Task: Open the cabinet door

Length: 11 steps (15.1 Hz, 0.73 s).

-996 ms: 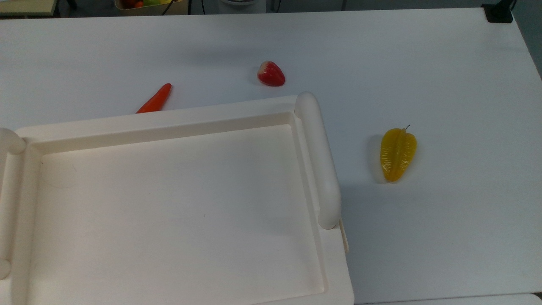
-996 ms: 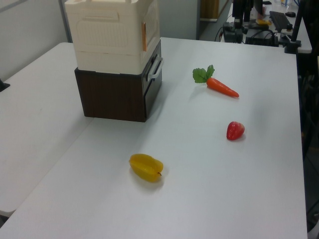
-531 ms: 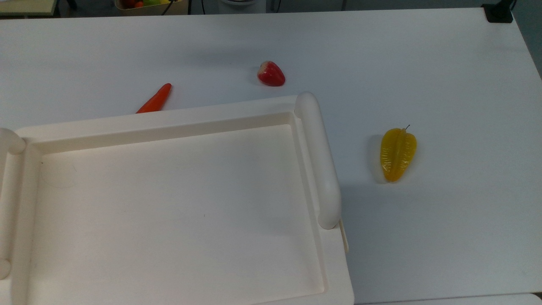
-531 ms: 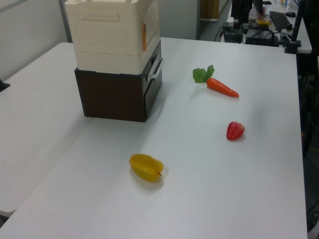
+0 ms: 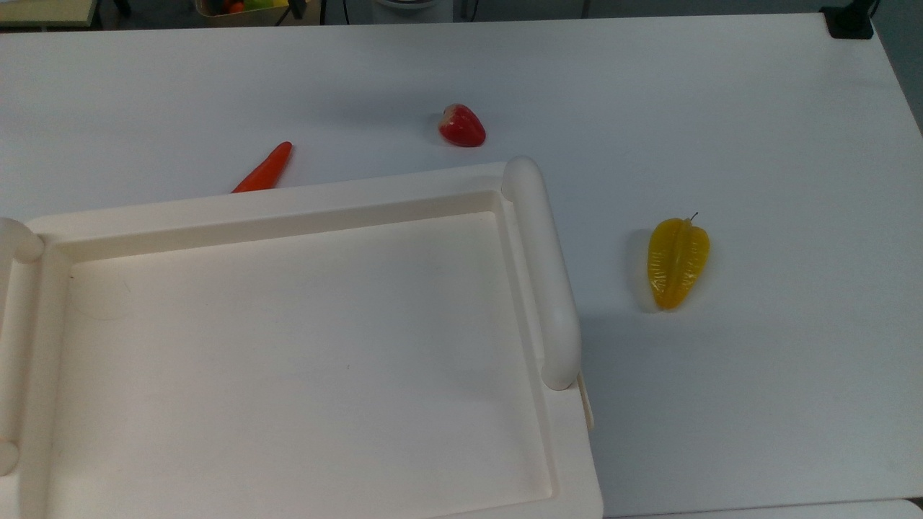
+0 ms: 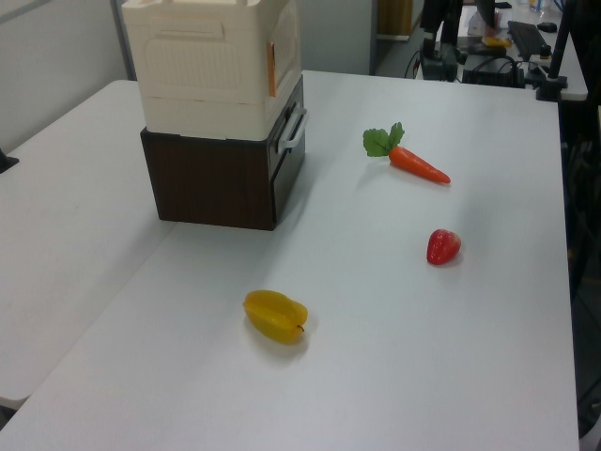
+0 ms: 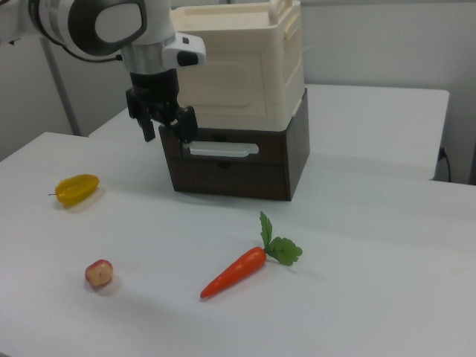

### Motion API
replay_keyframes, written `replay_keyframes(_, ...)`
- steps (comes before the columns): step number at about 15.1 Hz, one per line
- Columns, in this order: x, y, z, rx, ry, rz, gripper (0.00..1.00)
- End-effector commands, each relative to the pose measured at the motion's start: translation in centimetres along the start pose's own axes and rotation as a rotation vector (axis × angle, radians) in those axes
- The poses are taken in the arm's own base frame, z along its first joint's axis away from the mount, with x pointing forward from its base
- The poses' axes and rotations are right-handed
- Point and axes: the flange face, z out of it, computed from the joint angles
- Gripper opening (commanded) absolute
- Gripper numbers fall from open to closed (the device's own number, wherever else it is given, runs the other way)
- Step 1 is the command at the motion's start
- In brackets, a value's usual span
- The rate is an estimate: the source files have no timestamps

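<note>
The cabinet is a big cream box on a dark brown base. Its cabinet door is the flat panel on the face toward the right view's camera, and it lies flush. In the left view the cabinet stands at the back left, and the top view looks down on its recessed top. My gripper hangs open and holds nothing, overlapping the cabinet's lower left front corner in the right view. How far it stands from that face I cannot tell.
A pale drawer handle runs across the brown base below the door. On the white table lie a carrot, a red strawberry and a yellow star fruit. Desks with equipment stand beyond the table.
A dark arm part at the far edge of the left view has shifted slightly left. The cabinet and the fruits have not moved.
</note>
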Motion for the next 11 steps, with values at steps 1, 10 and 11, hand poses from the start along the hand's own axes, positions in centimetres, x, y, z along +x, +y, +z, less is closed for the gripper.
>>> replay_keyframes(1, 0.8, -1.8, -0.9, 0.061, 0.082, -0.015, 1.0)
replay_keyframes(10, 4.4, -15.1, 0.6, 0.126, 0.364, -0.178, 0.96)
replay_keyframes(11, 4.7, -15.8, 1.1, 0.127, 0.377, -0.185, 0.95)
